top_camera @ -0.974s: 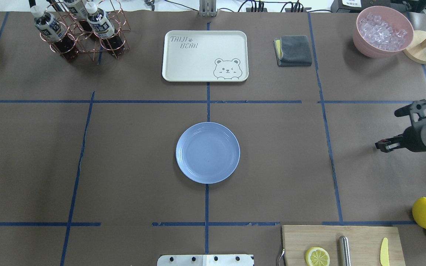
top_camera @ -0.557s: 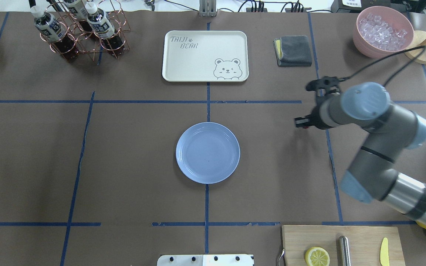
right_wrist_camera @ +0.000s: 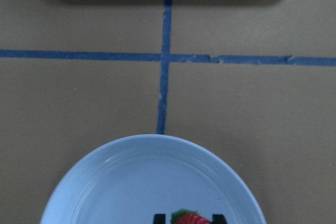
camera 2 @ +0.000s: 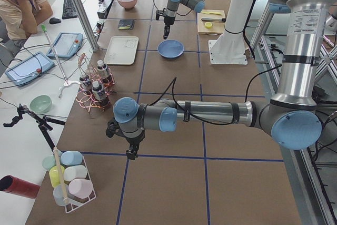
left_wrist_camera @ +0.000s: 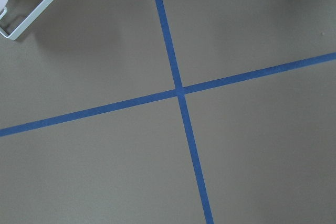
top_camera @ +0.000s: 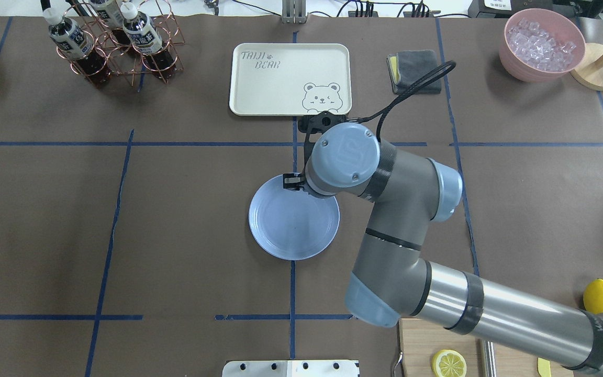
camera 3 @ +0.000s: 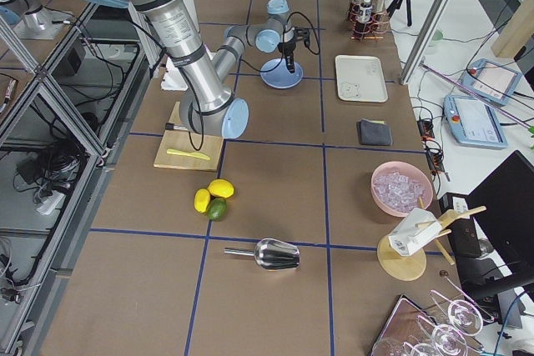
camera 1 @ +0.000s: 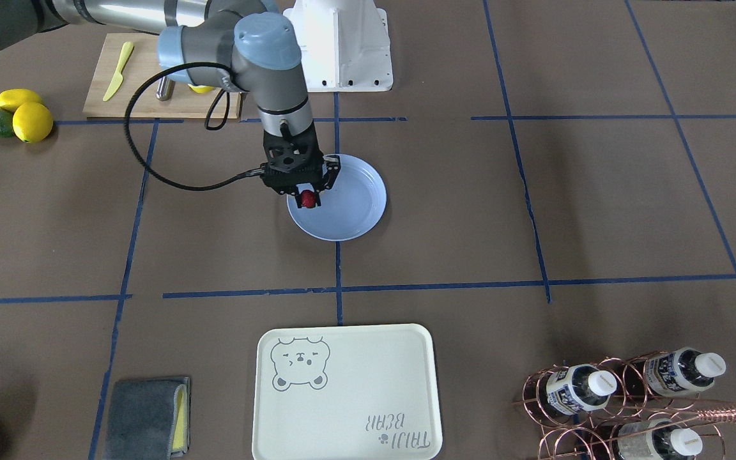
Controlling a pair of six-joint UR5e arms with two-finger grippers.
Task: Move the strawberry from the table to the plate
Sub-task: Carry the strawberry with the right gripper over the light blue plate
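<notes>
My right gripper (camera 1: pixel 308 203) hangs over the far-right part of the light-blue plate (camera 1: pixel 355 207), shut on the small red strawberry (camera 1: pixel 307 199). The right wrist view shows the strawberry (right_wrist_camera: pixel 190 218) with its green end between two black fingertips (right_wrist_camera: pixel 160 218), above the plate (right_wrist_camera: pixel 126 182). From overhead, the arm's wrist covers the gripper and the far right rim of the plate (top_camera: pixel 286 230). My left gripper (camera 2: pixel 131 152) shows only in the exterior left view, low over the brown table (left_wrist_camera: pixel 105 166); I cannot tell its state.
A cream bear tray (top_camera: pixel 290 78) lies just beyond the plate. A wire rack of bottles (top_camera: pixel 113 42) stands far left, a grey cloth (top_camera: pixel 415 71) and a pink bowl of ice (top_camera: pixel 542 44) far right. Lemons (camera 1: pixel 23 115) and a cutting board (camera 1: pixel 144 83) are near the robot's right.
My right arm has swung in from the table's right edge to the centre. It now holds the strawberry over the plate.
</notes>
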